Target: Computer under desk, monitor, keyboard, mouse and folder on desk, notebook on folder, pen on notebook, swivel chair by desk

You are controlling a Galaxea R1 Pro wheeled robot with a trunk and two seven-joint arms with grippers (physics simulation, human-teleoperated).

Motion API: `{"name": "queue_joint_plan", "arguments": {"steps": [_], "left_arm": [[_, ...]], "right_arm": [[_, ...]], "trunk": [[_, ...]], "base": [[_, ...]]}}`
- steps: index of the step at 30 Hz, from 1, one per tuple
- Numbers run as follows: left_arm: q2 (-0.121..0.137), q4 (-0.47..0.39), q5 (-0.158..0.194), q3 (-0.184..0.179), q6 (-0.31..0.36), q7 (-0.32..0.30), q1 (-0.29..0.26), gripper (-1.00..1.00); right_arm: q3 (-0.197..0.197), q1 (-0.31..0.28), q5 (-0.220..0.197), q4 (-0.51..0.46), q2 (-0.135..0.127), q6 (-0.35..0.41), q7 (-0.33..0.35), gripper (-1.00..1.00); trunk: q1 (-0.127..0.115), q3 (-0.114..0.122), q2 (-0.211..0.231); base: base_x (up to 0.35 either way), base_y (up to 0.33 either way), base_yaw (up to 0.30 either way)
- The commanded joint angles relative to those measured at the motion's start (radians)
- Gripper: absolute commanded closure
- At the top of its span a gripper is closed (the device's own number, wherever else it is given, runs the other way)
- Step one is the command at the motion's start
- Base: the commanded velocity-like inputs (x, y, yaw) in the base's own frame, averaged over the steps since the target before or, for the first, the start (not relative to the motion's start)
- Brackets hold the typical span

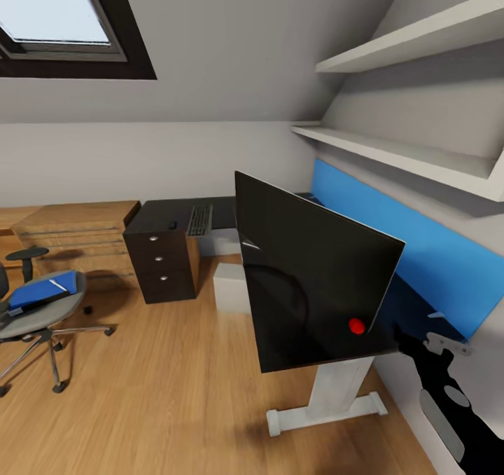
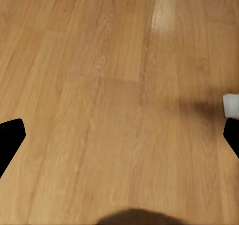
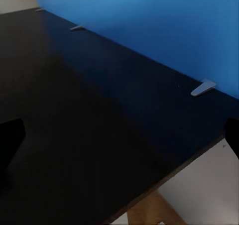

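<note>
Nearest in the head view, the black right arm reaches up from the lower right corner, and its right gripper [image 1: 406,340] is at the near edge of the flat black monitor [image 1: 308,279]. The monitor is tilted and hides most of the dark worktop [image 1: 413,303] behind it. If the fingers are closed on the monitor or only beside it, I cannot tell. In the right wrist view the dark fingers [image 3: 10,150] stand wide apart at the two sides, over the dark worktop [image 3: 99,110] and the blue back panel [image 3: 164,31].

In the left wrist view the left gripper [image 2: 119,135] looks down at the wooden plank floor [image 2: 99,85]; its dark fingers [image 2: 10,135] are wide apart with nothing between them.

Under the worktop stands a white desk leg with a flat foot [image 1: 329,401]. Farther to the left is the grey swivel chair on castors [image 1: 38,321], well apart from the desk, with the blue folder [image 1: 43,291] lying on its seat.

Farther still, a dark drawer cabinet with three round knobs [image 1: 161,261] carries the far part of the worktop. The black keyboard [image 1: 200,220] lies there, and the small black mouse [image 1: 172,225] just beside it. A pale box [image 1: 231,286] stands on the floor near the cabinet.
</note>
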Motion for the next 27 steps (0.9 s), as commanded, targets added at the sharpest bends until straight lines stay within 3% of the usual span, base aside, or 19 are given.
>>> {"name": "queue_joint_plan", "arguments": {"steps": [1,16,27], "left_arm": [[0.0,0.0,-0.001,0.003,-0.003,0.001,-0.001,-1.0],[0.0,0.0,-0.001,0.003,-0.004,0.0,-0.001,-1.0],[0.0,0.0,-0.001,0.004,-0.005,0.0,-0.001,-1.0]], "right_arm": [[0.002,-0.001,-0.008,0.0,-0.001,-0.005,-0.002,-1.0],[-0.003,-0.001,-0.008,0.005,-0.002,-0.006,-0.004,-1.0],[-0.056,-0.001,-0.007,0.005,-0.004,-0.006,0.001,-1.0]], "trunk": [[0.001,-0.001,-0.001],[0.001,-0.001,-0.001],[0.001,-0.001,-0.001]], "base": [[0.236,-0.002,0.0],[0.155,0.0,0.0],[0.047,0.0,0.0]]}}
